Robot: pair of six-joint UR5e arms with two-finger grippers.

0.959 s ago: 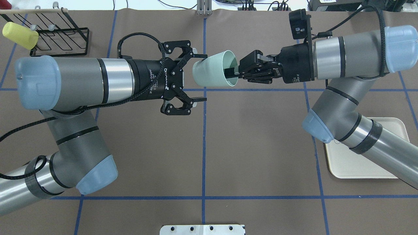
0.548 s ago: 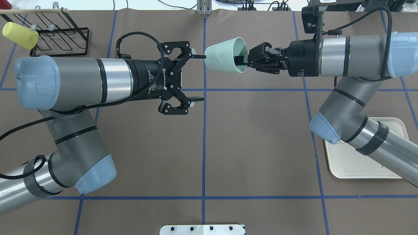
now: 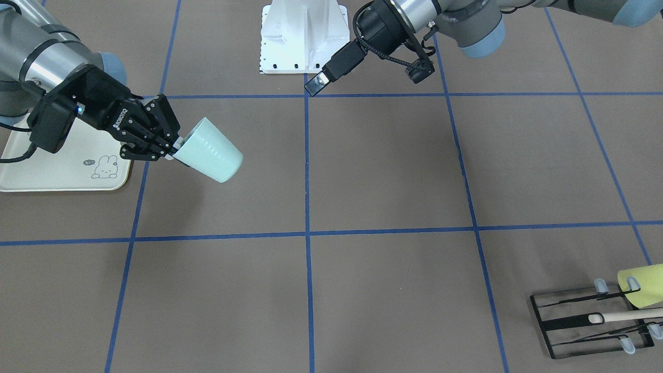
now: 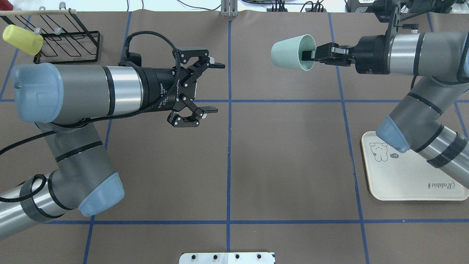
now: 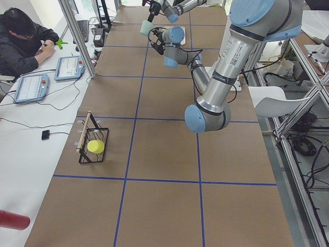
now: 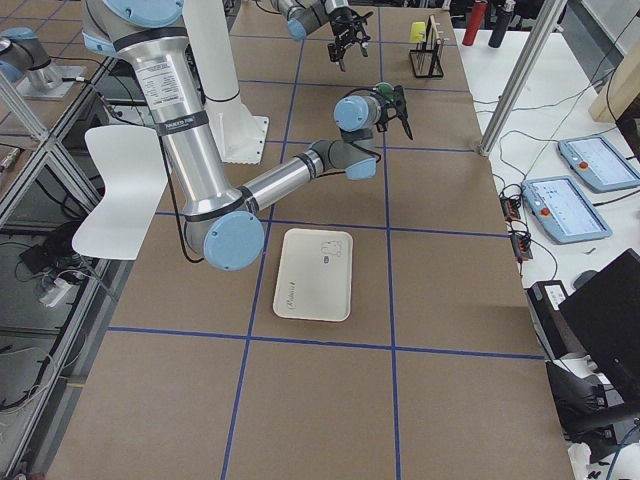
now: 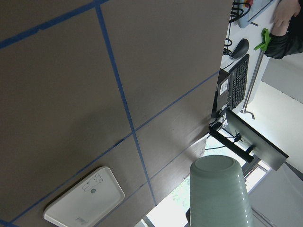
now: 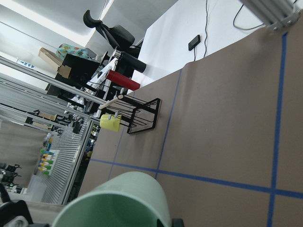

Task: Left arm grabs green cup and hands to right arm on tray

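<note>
The pale mint-green cup (image 4: 291, 52) lies sideways in the air above the table, mouth toward my right arm. My right gripper (image 4: 309, 55) is shut on its rim, one finger inside the mouth. In the front-facing view the cup (image 3: 211, 151) hangs from the right gripper (image 3: 170, 147) just beside the tray (image 3: 52, 178). My left gripper (image 4: 216, 88) is open and empty, well left of the cup. The cream tray (image 4: 403, 183) with the bunny drawing lies flat under my right arm. The cup's base shows at the bottom edge of the left wrist view (image 7: 220, 194), and its side shows in the right wrist view (image 8: 113, 201).
A black wire rack (image 4: 67, 42) with a yellow-green cup (image 4: 22, 38) on a peg stands at the far left corner. A white base plate (image 4: 227, 257) sits at the near edge. Blue tape lines cross the brown table. An operator (image 5: 23, 38) sits beside the table.
My right gripper has carried the cup to the right and away from the left gripper. My left gripper stayed open, drew back slightly and turned. More of the tray is uncovered.
</note>
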